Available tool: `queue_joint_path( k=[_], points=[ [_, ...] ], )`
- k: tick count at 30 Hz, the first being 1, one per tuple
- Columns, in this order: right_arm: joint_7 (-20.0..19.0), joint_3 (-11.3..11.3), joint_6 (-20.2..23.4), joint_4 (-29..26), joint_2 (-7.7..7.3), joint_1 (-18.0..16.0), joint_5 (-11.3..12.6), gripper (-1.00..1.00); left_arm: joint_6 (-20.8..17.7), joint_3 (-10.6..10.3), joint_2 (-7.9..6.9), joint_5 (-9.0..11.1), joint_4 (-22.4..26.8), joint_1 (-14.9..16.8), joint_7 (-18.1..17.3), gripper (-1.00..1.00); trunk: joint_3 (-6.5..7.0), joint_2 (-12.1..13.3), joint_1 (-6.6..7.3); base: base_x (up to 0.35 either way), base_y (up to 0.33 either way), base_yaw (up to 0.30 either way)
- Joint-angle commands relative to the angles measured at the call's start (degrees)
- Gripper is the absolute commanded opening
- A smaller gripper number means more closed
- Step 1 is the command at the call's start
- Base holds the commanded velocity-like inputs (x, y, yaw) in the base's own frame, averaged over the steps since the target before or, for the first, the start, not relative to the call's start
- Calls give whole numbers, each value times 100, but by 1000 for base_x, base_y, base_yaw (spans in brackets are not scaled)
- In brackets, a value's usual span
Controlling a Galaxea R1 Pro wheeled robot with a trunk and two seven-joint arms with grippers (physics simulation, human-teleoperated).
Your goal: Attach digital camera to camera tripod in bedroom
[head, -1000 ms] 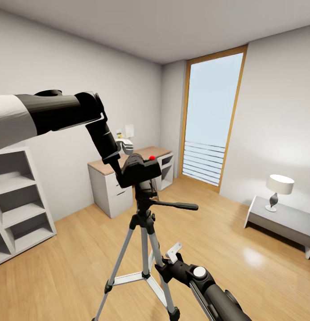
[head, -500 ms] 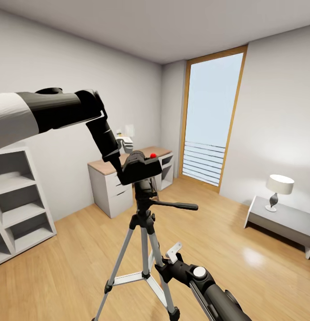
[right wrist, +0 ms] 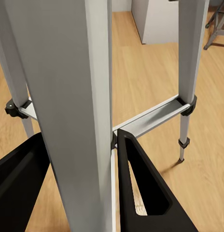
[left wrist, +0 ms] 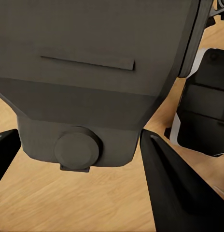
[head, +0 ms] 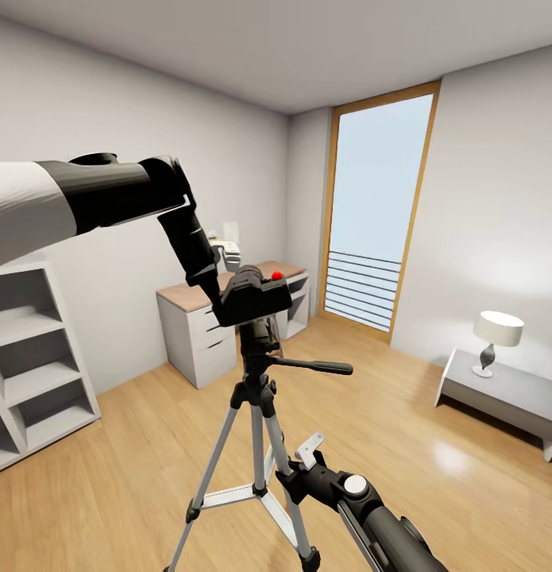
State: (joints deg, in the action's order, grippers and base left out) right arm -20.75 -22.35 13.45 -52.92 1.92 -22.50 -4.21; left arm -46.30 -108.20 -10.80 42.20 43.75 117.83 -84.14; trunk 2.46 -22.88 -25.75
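Three white cube shelves (head: 33, 357) stand against the pale grey wall at the far left of the head view. Beside them the left arm reaches across, its black left gripper (head: 228, 306) closed on the small black boxy digital camera with a round red button on top (head: 254, 298). In the left wrist view the two black fingers (left wrist: 179, 188) sit either side of the camera's dark body (left wrist: 92, 82), which shows a round knob and a thin slot. The camera hangs just above the black head of the tall silver-legged camera tripod (head: 258, 405); whether the two touch cannot be told. Its long axis runs roughly level, left to right and slightly away, with the button end toward the window. No brand, label or writing can be read on it.

The tripod stands upright on the light wood plank floor (head: 133, 477) in mid-room, its long black pan handle pointing right. Behind it is a white desk with a wood top (head: 208, 334).

Low in the head view the right gripper (head: 295, 473) sits at the tripod's legs. In the right wrist view its black fingers (right wrist: 141, 188) straddle a silver leg (right wrist: 83, 111), spread wide; whether they press it cannot be told.

Farther right are a tall wood-framed window (head: 375, 210) and a white table lamp (head: 496, 338) on a low grey bench (head: 506, 397).
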Motion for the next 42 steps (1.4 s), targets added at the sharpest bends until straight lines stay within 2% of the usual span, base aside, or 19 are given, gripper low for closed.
queue_joint_path(
  k=[1, 8, 15, 20, 42],
  points=[
    [-16, 2, 8, 1, 2, 0, -115, -100, -46, -28, 3, 32, 1, 8, -5, -100, -4, -4, -3, 0, 0, 0],
    [-16, 2, 8, 1, 1, 0, -115, -100, -39, -52, 26, 34, -13, -17, -6, -100, -4, -4, -3, 0, 0, 0],
    [-16, 2, 8, 1, -1, 0, -115, -100, -33, -324, 106, 38, -8, -25, -10, -100, -4, -4, -3, 0, 0, 0],
    [-16, 2, 8, 1, 1, 0, -115, -100, -24, -419, 136, 41, 15, -16, -13, -100, -4, -4, -3, 0, 0, 0],
    [-16, 2, 8, 1, 1, 0, -115, -100, -20, -462, 120, 43, 31, -6, -15, -100, -4, -4, -3, 0, 0, 0]
  ],
)
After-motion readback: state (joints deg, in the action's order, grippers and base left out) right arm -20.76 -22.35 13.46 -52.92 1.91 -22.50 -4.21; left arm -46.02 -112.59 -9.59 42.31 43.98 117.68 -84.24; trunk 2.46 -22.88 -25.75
